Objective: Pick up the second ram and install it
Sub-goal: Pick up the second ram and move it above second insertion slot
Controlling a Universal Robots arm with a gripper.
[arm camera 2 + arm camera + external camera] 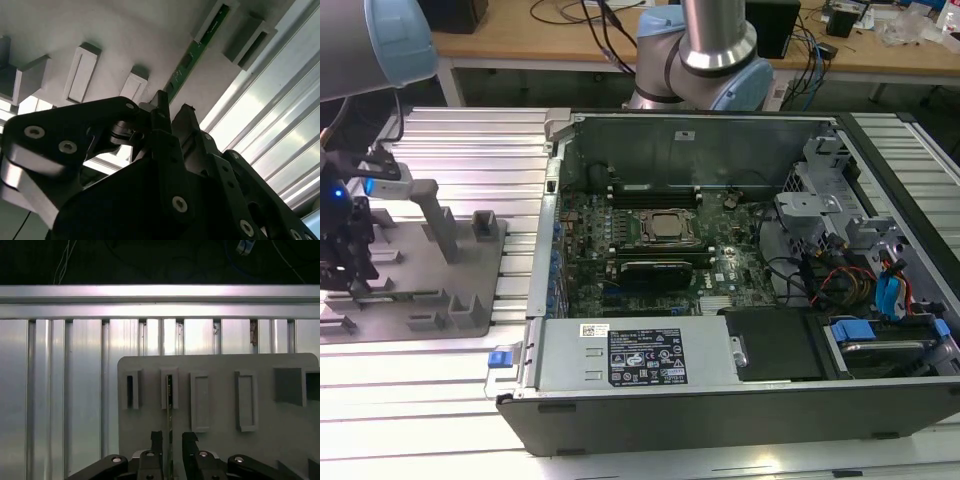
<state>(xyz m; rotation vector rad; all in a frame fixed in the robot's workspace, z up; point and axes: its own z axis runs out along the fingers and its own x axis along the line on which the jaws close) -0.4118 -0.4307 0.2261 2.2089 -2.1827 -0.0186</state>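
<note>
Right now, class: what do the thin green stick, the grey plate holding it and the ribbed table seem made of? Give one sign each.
The second ram: green circuit board, likely fibreglass laminate, semi-gloss, with dark chips. The fixture plate: probably plastic, matte grey, evenly dull. The table: likely aluminium, bare and shiny, ribbed slats catching bright streaks.

Glare whitens the table (pixel 430 410) slats (probably overhead lamps); the end effector (pixel 173 107) looms dark, nearly silhouetted.
</note>
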